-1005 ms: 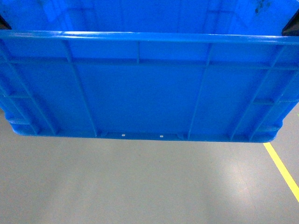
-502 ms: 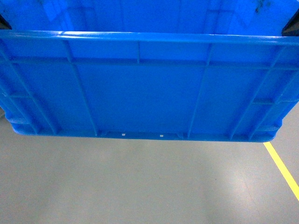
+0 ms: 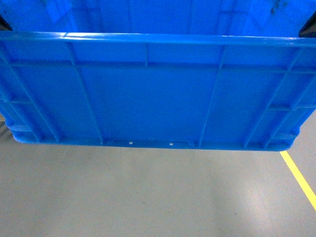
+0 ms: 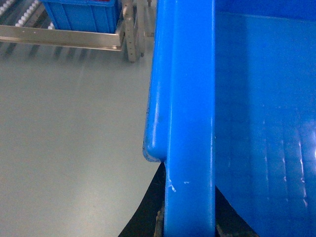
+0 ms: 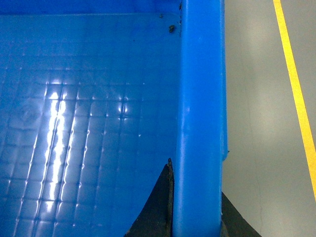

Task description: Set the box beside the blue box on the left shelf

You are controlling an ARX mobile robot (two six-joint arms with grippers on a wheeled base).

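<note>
The box (image 3: pixel 148 98), a large bright-blue ribbed crate, hangs above the grey floor and fills the top of the head view. My left gripper (image 4: pixel 190 197) is shut on its left rim (image 4: pixel 190 98), with one black finger (image 4: pixel 148 217) on each side of the wall. My right gripper (image 5: pixel 197 190) is shut on the right rim (image 5: pixel 200 98) in the same way. Dark scuff marks (image 5: pixel 170 27) sit near an inner corner. The left shelf (image 4: pixel 59 39), a silver rail with white rollers (image 4: pixel 24 15), lies ahead at the left. It carries another blue box (image 4: pixel 81 15).
Grey floor (image 3: pixel 148 197) stretches below and around the held box. A yellow floor line (image 3: pixel 298 177) runs along the right side, seen too as the same yellow line (image 5: pixel 296 98) in the right wrist view. A silver upright post (image 4: pixel 131 34) stands at the shelf's right end.
The box keeps its place in the head view. The floor behind it drifts very slightly, and the yellow line edges a little to the right.
</note>
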